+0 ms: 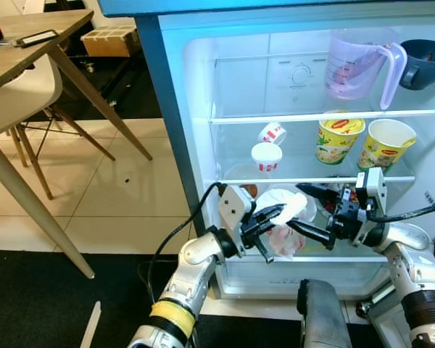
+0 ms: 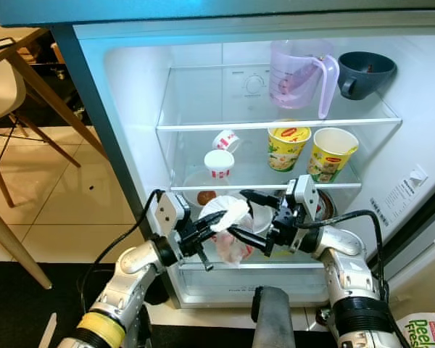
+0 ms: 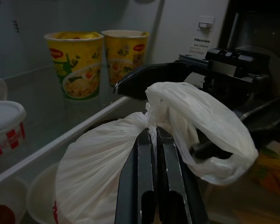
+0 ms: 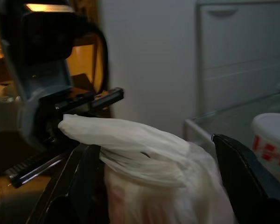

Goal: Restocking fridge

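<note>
The open fridge [image 1: 196,130] is standing with its glass shelves lit, and a wooden table [image 1: 29,51] with a pale chair [image 1: 22,101] is standing well off to the robot's left on the tiled floor [image 1: 116,196]. On the top shelf a clear measuring jug [image 1: 355,67] is sitting beside a dark grey cup [image 1: 425,64]. On the middle shelf two yellow noodle cups [image 1: 338,140] are standing side by side at the right, while two small white tubs with red print [image 1: 267,156] are sitting further left, one upright and the other tipped behind it.

In front of the lower shelf, a white plastic bag [image 1: 284,221], knotted at the top, is hanging between the two arms. The left gripper [image 3: 154,140] is pinching the bag's gathered neck, its two black fingers [image 3: 142,186] pressed nearly together around the plastic, as the left wrist view is showing. The right gripper [image 1: 304,210] is reaching in from the opposite side with its fingers spread wide, one above the bag's loose top and one below, beside its bulging body; whether they are touching the plastic is hard to tell. In the right wrist view the bag [image 4: 154,172] is sitting between those parted fingers [image 4: 245,182], with a white tub behind it.
</note>
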Tool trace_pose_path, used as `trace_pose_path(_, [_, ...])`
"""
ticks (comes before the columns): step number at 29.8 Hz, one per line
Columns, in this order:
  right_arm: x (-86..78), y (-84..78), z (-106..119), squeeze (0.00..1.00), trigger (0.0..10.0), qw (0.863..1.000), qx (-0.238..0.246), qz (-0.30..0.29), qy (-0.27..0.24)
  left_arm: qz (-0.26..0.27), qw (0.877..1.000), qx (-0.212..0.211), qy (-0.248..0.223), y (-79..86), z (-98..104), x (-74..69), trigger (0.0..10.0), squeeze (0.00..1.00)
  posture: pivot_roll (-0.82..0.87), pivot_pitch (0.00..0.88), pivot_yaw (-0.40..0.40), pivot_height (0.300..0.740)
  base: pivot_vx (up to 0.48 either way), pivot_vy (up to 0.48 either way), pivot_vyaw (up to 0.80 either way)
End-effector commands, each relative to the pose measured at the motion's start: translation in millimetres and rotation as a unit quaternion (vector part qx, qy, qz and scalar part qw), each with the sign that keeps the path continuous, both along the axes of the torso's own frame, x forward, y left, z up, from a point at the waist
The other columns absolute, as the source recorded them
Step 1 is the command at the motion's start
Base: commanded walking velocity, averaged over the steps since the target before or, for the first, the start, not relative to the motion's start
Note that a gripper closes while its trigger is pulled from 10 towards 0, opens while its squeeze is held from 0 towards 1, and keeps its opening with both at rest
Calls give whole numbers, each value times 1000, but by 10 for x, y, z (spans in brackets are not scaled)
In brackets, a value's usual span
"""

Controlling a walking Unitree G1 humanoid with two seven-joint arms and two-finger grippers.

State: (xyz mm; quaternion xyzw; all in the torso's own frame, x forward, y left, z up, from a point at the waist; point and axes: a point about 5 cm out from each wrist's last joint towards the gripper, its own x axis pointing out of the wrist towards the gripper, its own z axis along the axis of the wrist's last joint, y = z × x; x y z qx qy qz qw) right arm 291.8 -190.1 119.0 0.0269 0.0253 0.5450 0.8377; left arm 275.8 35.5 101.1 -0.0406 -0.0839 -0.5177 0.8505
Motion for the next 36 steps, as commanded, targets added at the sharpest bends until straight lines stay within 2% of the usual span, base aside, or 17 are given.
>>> trace_pose_path(1, [-13,45,21,808,10000,1000,-11,21,-1,-5,1000,-5,0,2,12,-21,10000,0,-46,18,52,395,0,0,0])
trace_pose_path(2, [-17,52,17,620,10000,1000,-13,26,2,-8,1000,-5,0,-1,13,-27,10000,0,-46,18,53,395,0,0,0])
trace_pose_path(3, [-17,52,17,620,10000,1000,-13,26,2,-8,1000,-5,0,-1,13,-27,10000,0,-46,18,53,395,0,0,0])
trace_pose_path(4, [-18,59,15,502,10000,999,-17,29,3,-11,1000,-4,0,-4,13,-31,10000,0,-46,18,53,395,0,0,0])
trace_pose_path(5, [-7,61,17,75,10000,999,-20,26,3,-14,1000,-4,0,-8,14,-36,10000,0,-46,19,51,395,0,0,0])
trace_pose_path(6, [5,63,19,0,10000,999,-23,23,2,-17,1000,-4,0,-10,17,-41,10000,0,-46,18,51,395,0,0,0])
trace_pose_path(10, [17,56,15,0,10000,999,-30,22,5,-20,1000,-3,-1,-13,23,-48,10000,0,-46,18,51,395,0,0,0])
trace_pose_path(11, [17,52,13,0,5608,999,-31,22,5,-21,1000,-3,-1,-13,24,-51,10000,0,-46,18,51,395,0,0,0])
trace_pose_path(12, [17,52,13,0,5608,999,-31,22,5,-21,1000,-3,-1,-13,24,-51,10000,0,-46,18,51,395,0,0,0])
trace_pose_path(13, [16,44,10,0,1804,999,-33,21,5,-22,1000,-2,-1,-13,24,-54,10000,0,-46,18,51,395,0,0,0])
trace_pose_path(14, [15,39,9,0,1804,999,-34,20,5,-22,1000,-2,-1,-13,24,-56,10000,0,-46,18,51,395,0,0,0])
trace_pose_path(15, [11,32,8,0,0,999,-36,21,6,-24,1000,-2,0,-14,24,-60,10000,0,-46,18,51,395,0,0,0])
trace_pose_path(27, [18,20,45,0,0,1000,-18,17,6,-28,1000,-1,0,-18,30,-70,10000,0,-46,19,52,395,0,0,0])
trace_pose_path(36, [32,14,91,0,0,1000,19,8,6,-31,1000,-2,1,-24,36,-77,10000,0,-46,18,53,395,0,0,0])
